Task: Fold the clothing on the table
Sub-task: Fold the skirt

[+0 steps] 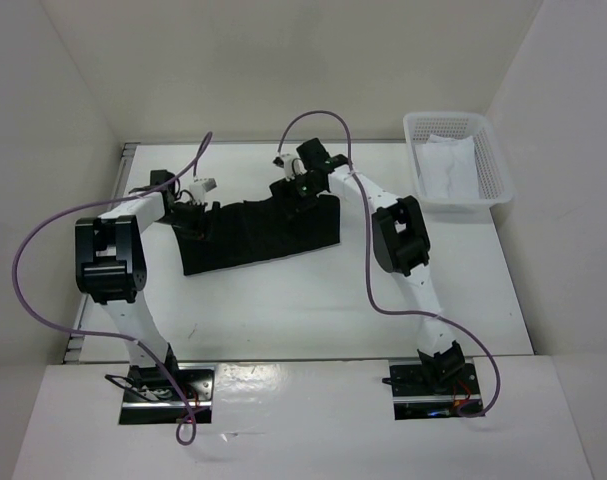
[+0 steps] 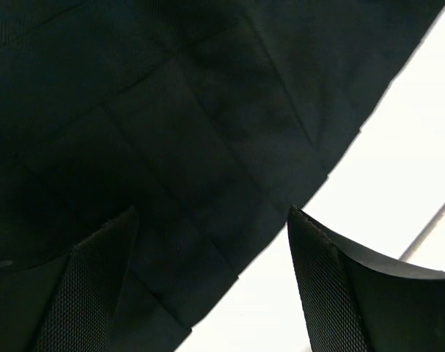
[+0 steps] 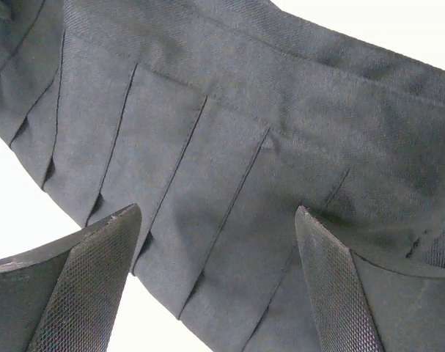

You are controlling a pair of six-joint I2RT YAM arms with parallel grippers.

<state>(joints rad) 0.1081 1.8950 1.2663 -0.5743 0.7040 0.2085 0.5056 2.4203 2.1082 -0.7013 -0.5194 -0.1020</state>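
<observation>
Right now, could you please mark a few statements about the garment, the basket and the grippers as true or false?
The left gripper and the right gripper both stand open over the garment. True.
A white cloth lies in the basket. True.
The basket stands beside the left arm. False: it is at the far right.
The garment lies in the basket. False: it lies spread on the table.
</observation>
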